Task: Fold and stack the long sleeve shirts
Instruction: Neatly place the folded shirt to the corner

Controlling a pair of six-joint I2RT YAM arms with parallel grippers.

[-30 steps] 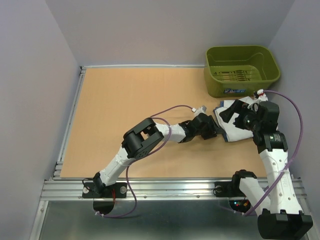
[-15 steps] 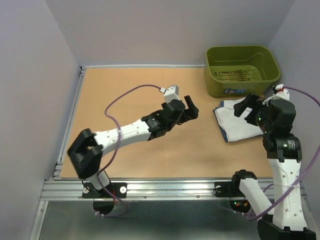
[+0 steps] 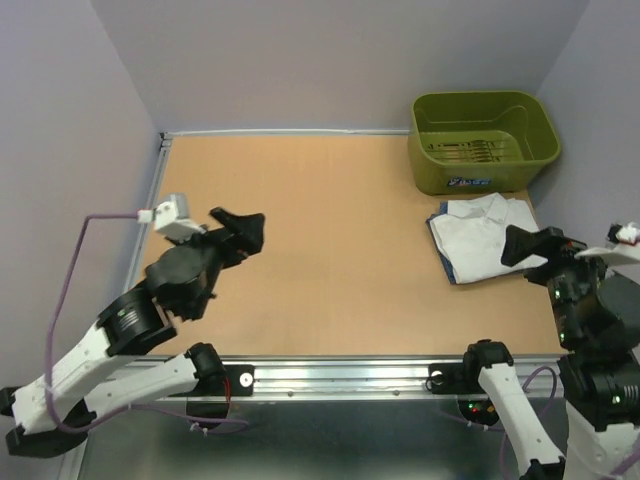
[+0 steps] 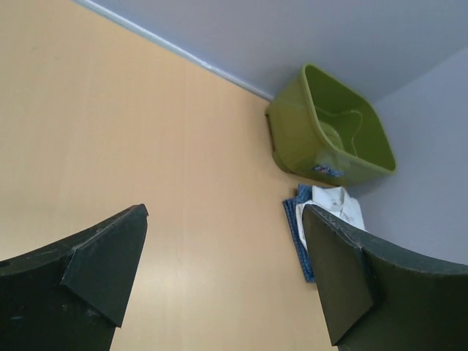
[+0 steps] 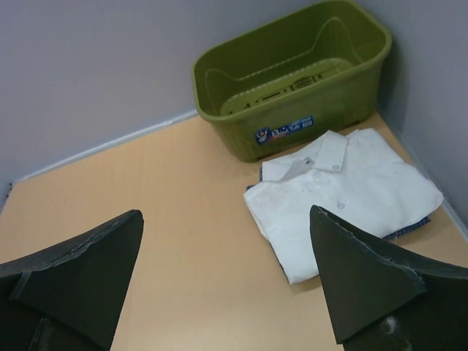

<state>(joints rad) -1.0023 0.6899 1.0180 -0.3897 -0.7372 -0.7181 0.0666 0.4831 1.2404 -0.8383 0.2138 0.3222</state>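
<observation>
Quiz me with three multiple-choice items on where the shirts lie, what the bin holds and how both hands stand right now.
1. Where is the folded white collared cloth shirt?
A. on the dark blue patterned cloth shirt, beside the olive-green plastic bin
B. inside that bin
C. draped over the bin's rim

2. How many shirts are in the bin?
A. two
B. one
C. none

3. How do the left hand and the right hand stand?
A. left shut on the white shirt
B. both open, holding nothing
C. right shut on the bin's rim

Answers:
1 A, blue edges show beneath the white shirt next to the bin.
2 C, the right wrist view shows only the bin's bare floor.
3 B, each wrist view shows a wide, empty gap.
</observation>
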